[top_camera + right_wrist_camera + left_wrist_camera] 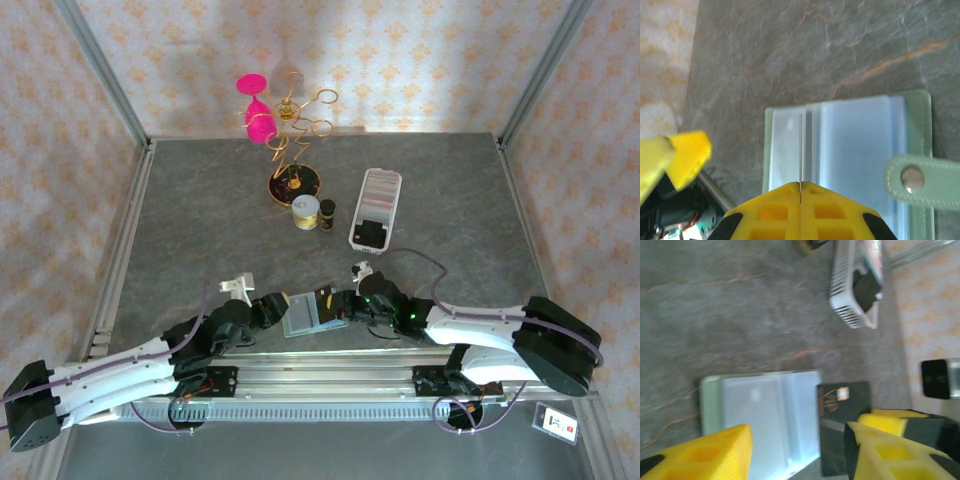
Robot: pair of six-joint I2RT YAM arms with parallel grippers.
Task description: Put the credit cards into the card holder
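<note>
- Card holder (pixel 300 315), sage green, lies open and flat on the grey table (pixel 200 220) just in front of the arm bases. Its grey-blue pockets face up and its snap tab (pixel 912 179) sticks out to one side.
- Right gripper (pixel 800 187) is clenched on a dark credit card (pixel 845 410), which it holds at one end of the holder, by the pockets.
- Left gripper (pixel 797 435) has its yellow fingers parted at the holder's other end, grasping nothing; contact with the holder is unclear.
- Other credit cards (pixel 381 190) stand packed in a white tray (pixel 356 228), well apart toward the back.
</note>
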